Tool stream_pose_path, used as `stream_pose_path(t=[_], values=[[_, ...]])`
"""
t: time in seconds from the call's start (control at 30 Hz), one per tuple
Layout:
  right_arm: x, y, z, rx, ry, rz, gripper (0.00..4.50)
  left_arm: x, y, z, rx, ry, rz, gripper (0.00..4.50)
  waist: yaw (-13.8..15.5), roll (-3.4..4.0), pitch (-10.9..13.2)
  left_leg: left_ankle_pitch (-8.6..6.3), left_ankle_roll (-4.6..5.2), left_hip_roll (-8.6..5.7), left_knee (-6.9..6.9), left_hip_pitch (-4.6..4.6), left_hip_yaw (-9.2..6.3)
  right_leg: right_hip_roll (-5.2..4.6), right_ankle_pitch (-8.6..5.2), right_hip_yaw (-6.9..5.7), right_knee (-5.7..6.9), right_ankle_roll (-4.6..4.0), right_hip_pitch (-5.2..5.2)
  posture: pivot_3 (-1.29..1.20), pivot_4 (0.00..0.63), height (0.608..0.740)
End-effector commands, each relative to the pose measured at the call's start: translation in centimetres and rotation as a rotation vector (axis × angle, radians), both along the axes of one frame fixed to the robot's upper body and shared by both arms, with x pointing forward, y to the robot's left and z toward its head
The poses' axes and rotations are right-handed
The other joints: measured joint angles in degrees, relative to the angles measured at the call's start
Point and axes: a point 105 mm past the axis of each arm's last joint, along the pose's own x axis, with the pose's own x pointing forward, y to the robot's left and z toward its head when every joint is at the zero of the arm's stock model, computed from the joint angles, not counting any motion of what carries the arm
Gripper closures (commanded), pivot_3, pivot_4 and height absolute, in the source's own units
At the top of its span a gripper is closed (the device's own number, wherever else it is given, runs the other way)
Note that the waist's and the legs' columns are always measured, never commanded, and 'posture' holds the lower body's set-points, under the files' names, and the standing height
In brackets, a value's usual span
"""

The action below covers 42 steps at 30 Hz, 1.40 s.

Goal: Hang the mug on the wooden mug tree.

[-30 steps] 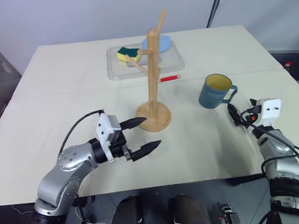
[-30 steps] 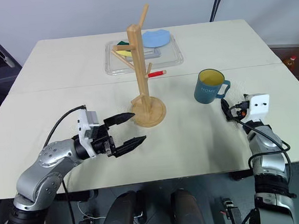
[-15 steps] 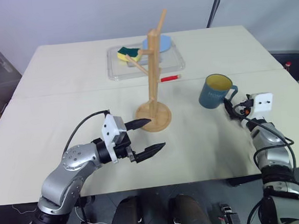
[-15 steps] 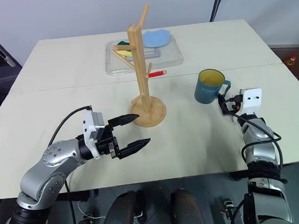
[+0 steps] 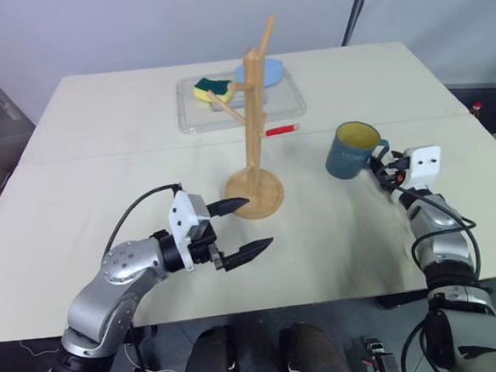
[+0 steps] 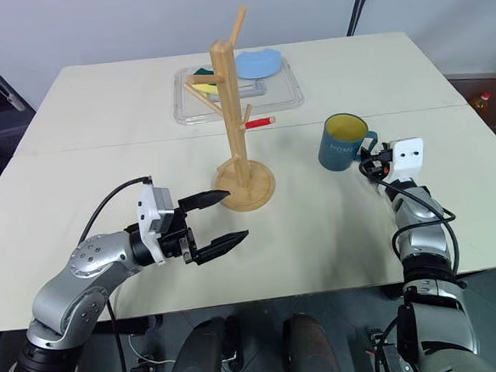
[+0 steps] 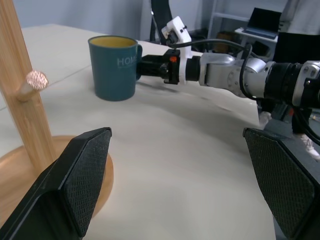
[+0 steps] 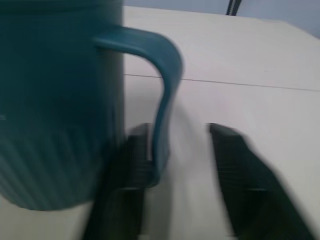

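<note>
One dark teal-blue ceramic mug (image 5: 350, 151), yellow inside, upright near tabletop's right edge; right gripper (image 8: 182, 165) fingers straddle its loop handle, not yet clamped. Left gripper (image 5: 242, 230) jaws wide.

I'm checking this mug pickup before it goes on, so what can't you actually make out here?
- Right wrist view: the fingers beside the mug handle are blurred; contact is unclear.
- Left wrist view: the mug's lettering runs round its side, partly hidden.
- Head views: the wooden mug tree hides part of the sponge in the tray.
</note>
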Motion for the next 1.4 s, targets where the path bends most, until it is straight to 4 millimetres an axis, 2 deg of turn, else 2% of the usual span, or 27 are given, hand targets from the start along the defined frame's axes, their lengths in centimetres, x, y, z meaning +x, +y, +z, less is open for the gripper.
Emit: stream_pose_path(t=[0.03,0.2,0.3,0.37,0.4,0.47,0.63,0.73,0.97,1.1,1.4], values=[[0.2,0.5,1.2,0.007,-0.054,0.026,4.49,-0.2,0.3,1.3,-0.021,-0.066,0.005,0.00,0.0,0.00,0.0,0.00,0.00,0.00,0.00,0.00,0.00,0.00,0.00,0.00,0.00,0.00,0.00,0.00,0.150,0.740],[-0.3,0.9,1.8,-0.004,-0.078,0.054,4.49,-0.2,0.6,1.2,-0.019,-0.067,0.014,0.00,0.0,0.00,0.0,0.00,0.00,0.00,0.00,0.00,0.00,0.00,0.00,0.00,0.00,0.00,0.00,0.00,0.150,0.740],[-1.3,1.9,3.5,-0.114,-0.118,0.132,4.49,0.1,1.0,1.3,-0.023,-0.075,0.038,0.00,0.1,0.03,0.0,0.00,0.00,0.00,-0.02,-0.01,-0.01,-0.01,0.00,0.00,0.00,0.00,-0.01,0.00,0.150,0.740],[-2.5,3.4,5.2,-0.246,-0.151,0.236,4.49,0.3,1.6,1.4,-0.028,-0.078,0.062,0.00,0.1,0.08,0.0,0.00,0.00,0.00,-0.02,-0.02,0.00,-0.02,0.00,0.00,0.00,0.00,-0.02,0.00,0.150,0.740],[-3.7,5.0,6.5,-0.344,-0.181,0.346,4.49,0.7,2.0,1.4,-0.028,-0.080,0.080,0.00,0.1,0.14,0.1,0.00,0.00,0.00,-0.01,-0.02,0.00,-0.02,0.00,0.00,0.00,0.00,-0.02,0.00,0.150,0.740],[-5.5,7.3,7.9,-0.452,-0.205,0.485,4.49,1.1,2.6,1.5,-0.030,-0.082,0.100,0.00,0.1,0.23,0.1,-0.01,0.01,0.00,-0.01,-0.03,0.00,-0.03,0.00,0.00,-0.01,0.01,-0.03,0.00,0.150,0.740],[-7.3,10.6,11.2,-0.574,-0.267,0.619,4.49,1.9,3.2,1.8,-0.034,-0.087,0.110,0.00,0.0,0.19,0.2,0.00,-0.02,0.06,-0.02,0.03,-0.02,0.03,0.00,-0.01,0.00,0.01,-0.01,0.00,0.150,0.740],[-7.4,12.3,12.6,-0.635,-0.289,0.676,4.49,2.4,3.4,2.5,-0.050,-0.100,0.110,0.00,0.2,0.16,0.2,0.00,-0.02,0.04,0.00,0.00,-0.02,0.02,0.00,-0.01,-0.01,0.01,-0.03,0.00,0.150,0.740],[-6.9,14.9,14.0,-0.705,-0.296,0.751,4.49,2.0,4.0,4.3,-0.094,-0.129,0.103,0.00,0.2,-0.02,0.3,-0.01,0.00,0.03,-0.02,-0.07,-0.02,-0.01,-0.01,-0.01,-0.04,0.00,-0.07,0.00,0.150,0.740],[-6.4,15.5,14.7,-0.732,-0.292,0.775,4.49,1.9,4.4,5.2,-0.121,-0.141,0.126,0.00,0.1,-0.06,0.3,-0.01,0.00,0.03,0.01,-0.07,-0.03,-0.02,0.00,-0.01,-0.03,0.00,-0.06,0.00,0.150,0.740],[-5.2,15.8,14.9,-0.771,-0.285,0.800,4.49,1.6,4.4,5.2,-0.123,-0.139,0.140,0.00,0.1,-0.07,0.3,-0.01,0.00,0.03,0.01,-0.07,-0.02,-0.02,0.00,-0.02,-0.03,0.00,-0.05,0.00,0.150,0.740]])
